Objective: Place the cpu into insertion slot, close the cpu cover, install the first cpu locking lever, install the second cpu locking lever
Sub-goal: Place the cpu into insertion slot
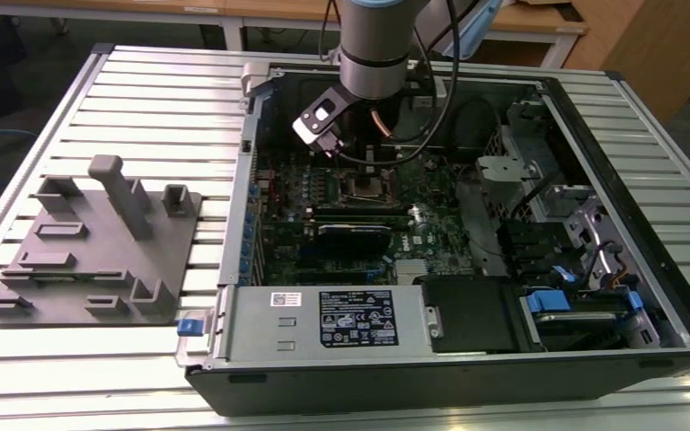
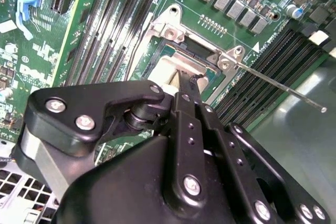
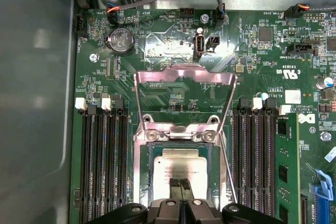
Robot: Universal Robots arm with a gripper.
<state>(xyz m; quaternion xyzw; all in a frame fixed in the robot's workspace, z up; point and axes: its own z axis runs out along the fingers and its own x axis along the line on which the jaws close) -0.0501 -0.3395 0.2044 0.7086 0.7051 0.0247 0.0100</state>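
The cpu [image 3: 178, 165] lies flat in the insertion slot [image 3: 154, 174] on the green motherboard [image 3: 273, 51]. The cpu cover [image 3: 184, 73] stands swung open beyond it, with memory slots [image 3: 102, 161] on both sides. The gripper [image 3: 180, 183] sits over one edge of the chip, fingertips pressed together and grasping nothing — a thin lever rod [image 2: 283, 88] juts out beside the socket.

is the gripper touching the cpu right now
Cannot tell. In the first wrist view the gripper overlaps the cpu from above, but no contact or gap shows plainly.
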